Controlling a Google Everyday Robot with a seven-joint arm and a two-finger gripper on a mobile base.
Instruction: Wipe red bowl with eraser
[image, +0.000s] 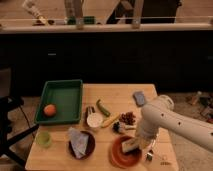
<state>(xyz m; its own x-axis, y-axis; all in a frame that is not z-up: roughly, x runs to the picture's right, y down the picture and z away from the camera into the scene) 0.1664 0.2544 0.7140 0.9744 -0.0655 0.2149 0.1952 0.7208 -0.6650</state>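
The red bowl sits at the table's front edge, right of centre. My gripper hangs from the white arm over the bowl's right side. It holds the eraser, a pale cream block, down inside the bowl. The arm covers the bowl's right rim.
A darker bowl with a pale cloth stands left of the red bowl. A green tray holds an orange. A green cup, white cup, green pepper, banana, berries and blue-grey block lie around.
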